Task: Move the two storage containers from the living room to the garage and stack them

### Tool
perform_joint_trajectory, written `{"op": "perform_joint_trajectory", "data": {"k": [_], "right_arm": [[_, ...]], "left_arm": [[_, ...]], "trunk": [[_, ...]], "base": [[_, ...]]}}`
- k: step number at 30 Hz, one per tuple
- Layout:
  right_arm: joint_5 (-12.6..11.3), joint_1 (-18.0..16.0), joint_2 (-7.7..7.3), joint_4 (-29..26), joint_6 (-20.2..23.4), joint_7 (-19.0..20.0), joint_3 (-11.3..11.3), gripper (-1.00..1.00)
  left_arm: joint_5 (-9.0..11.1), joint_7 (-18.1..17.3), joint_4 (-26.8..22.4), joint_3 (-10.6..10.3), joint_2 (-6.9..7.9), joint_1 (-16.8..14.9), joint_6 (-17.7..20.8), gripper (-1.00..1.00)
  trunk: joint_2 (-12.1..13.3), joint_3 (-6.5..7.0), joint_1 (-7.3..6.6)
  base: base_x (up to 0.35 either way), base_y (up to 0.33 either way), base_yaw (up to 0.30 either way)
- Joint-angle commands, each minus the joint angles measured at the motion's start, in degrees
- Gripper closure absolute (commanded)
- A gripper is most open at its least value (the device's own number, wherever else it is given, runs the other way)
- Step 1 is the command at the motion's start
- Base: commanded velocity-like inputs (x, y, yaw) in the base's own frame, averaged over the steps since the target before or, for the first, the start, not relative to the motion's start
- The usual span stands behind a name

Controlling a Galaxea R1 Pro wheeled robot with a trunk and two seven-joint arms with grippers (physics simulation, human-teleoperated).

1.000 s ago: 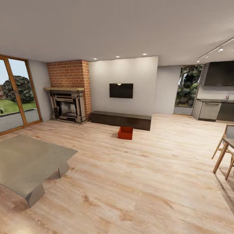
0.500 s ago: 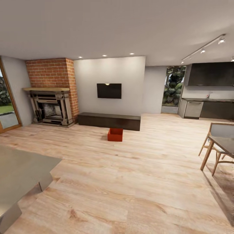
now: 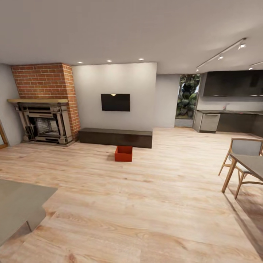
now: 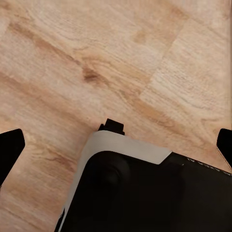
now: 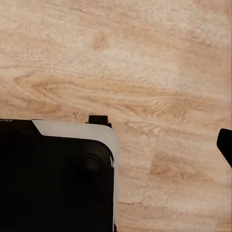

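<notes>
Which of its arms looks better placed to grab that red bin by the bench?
Neither yet. The red bin sits far across the wood floor, almost straight ahead; both wrist cameras look down at bare planks.

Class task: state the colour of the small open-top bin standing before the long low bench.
Orange-red open-top bin; head view.

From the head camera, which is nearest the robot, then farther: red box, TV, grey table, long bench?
1. Grey table, low left.
2. Red box, middle floor.
3. Long bench, behind the box.
4. TV, on the wall.
</notes>
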Motion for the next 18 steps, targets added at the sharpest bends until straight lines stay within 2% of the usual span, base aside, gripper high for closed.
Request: {"op": "perform_joint_trajectory", "data": {"k": [1,18], "right_arm": [[-0.39,-0.08,0.02,0.18,-0.31,-0.04,0.49,-1.00],[-0.33,-0.08,-0.09,0.18,-0.30,0.00,0.59,-1.00]], "left_arm": [[0.00,0.03,0.04,0.42,-0.01,-0.04,-0.18,-1.00],[0.00,0.03,0.04,0.42,0.01,-0.04,-0.20,-1.00]], "trunk": [[-0.06,-0.08,0.04],[-0.06,-0.08,0.04]], "base": [[0.322,0.072,-0.007],[0.322,0.072,-0.001]]}}
